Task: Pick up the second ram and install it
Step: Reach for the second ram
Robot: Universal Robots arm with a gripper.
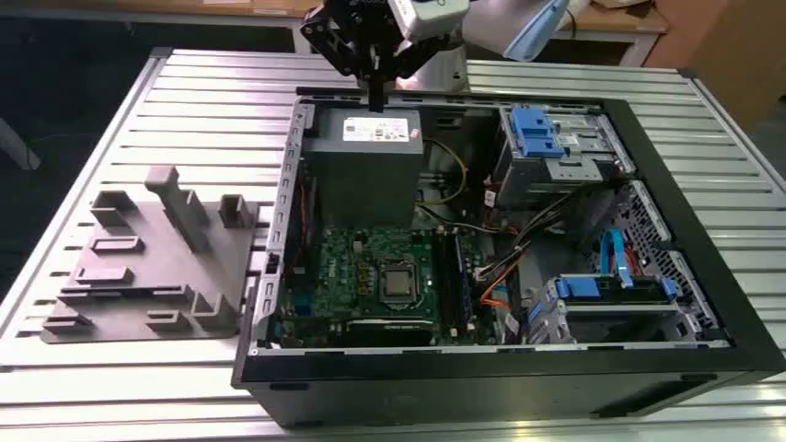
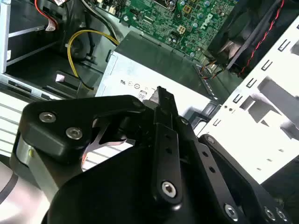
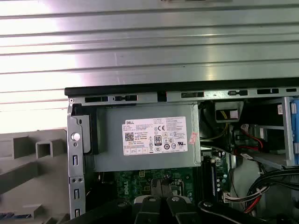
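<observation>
One gripper [image 1: 375, 105] hangs at upper centre of the exterior view, over the power supply [image 1: 363, 175], its fingers [image 2: 166, 135] pressed together with nothing visibly between them. Where the second ram lies, I cannot tell.

Thin, dark gripper fingers [image 1: 375, 99]: upright, long axis vertical, closed and empty, suspended above grey power supply [image 1: 363, 152].

White printed label [image 3: 156, 136] on grey power supply [image 3: 108, 140]: fine print, small symbols, square code. Pink sticker [image 3: 192, 137] at label's edge.
</observation>
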